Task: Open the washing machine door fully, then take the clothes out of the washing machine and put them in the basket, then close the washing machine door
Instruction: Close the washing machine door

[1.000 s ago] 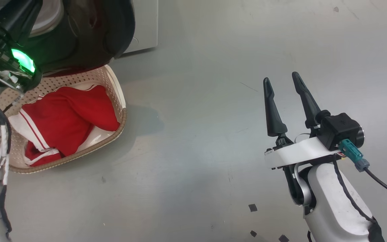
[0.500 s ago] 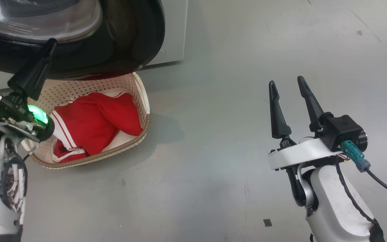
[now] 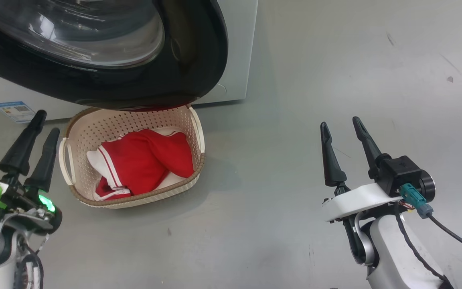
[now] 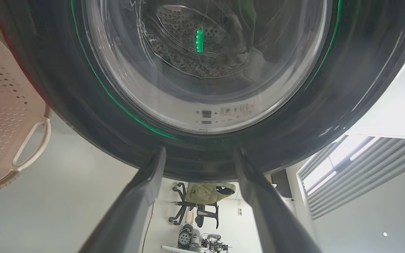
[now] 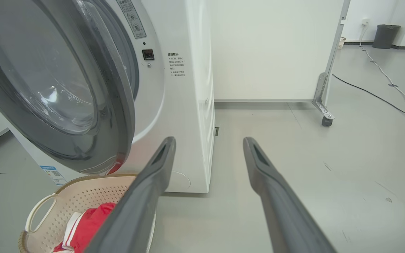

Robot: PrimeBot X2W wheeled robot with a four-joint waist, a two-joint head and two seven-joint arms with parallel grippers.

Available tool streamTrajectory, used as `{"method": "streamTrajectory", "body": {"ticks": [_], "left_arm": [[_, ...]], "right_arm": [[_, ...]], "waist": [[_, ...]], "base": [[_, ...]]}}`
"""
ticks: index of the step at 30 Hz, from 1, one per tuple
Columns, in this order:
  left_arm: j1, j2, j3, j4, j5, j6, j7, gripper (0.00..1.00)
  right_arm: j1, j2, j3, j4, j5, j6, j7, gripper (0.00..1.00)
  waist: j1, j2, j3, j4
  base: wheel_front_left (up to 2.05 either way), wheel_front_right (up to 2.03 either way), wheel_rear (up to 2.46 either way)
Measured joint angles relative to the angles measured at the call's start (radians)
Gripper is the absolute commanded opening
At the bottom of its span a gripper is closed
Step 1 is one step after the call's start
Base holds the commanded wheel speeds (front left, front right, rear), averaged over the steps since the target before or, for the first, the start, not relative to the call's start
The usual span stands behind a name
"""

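Left gripper (image 3: 47, 123) dropped away from the glossy black round glass-centred door (image 3: 199, 60), now spread wide, empty; right gripper (image 3: 339, 122) also open, empty.

The left claw (image 3: 46, 124) sits at the lower left of the head view, fingers parted and empty, pointing up and slightly right. The right claw (image 3: 339, 122) rises at the lower right from its pale forearm (image 3: 395, 253), fingers spread and empty.

White forearm (image 3: 387, 257), dark long-fingered right pincer (image 3: 339, 122), teal connector (image 3: 409, 192)
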Motion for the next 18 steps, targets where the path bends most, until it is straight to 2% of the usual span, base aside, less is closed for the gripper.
{"method": "streamTrajectory", "body": {"ticks": [9, 18], "left_arm": [[0.163, -0.054, 0.039, -0.054, 0.067, 0.0, -0.093, 1.0], [0.278, -0.074, 0.038, -0.112, 0.152, 0.0, -0.172, 1.0]], "right_arm": [[0.029, 0.0, -0.012, 0.021, -0.007, 0.009, 0.0, 1.0], [0.083, -0.001, -0.02, 0.038, -0.006, 0.017, 0.0, 1.0]], "waist": [[0.0, 0.0, -0.071, 0.021], [-0.0001, 0.0, -0.131, 0.034]], "base": [[0.0, 0.0, 0.0], [0.0, 0.0, 0.0]]}}
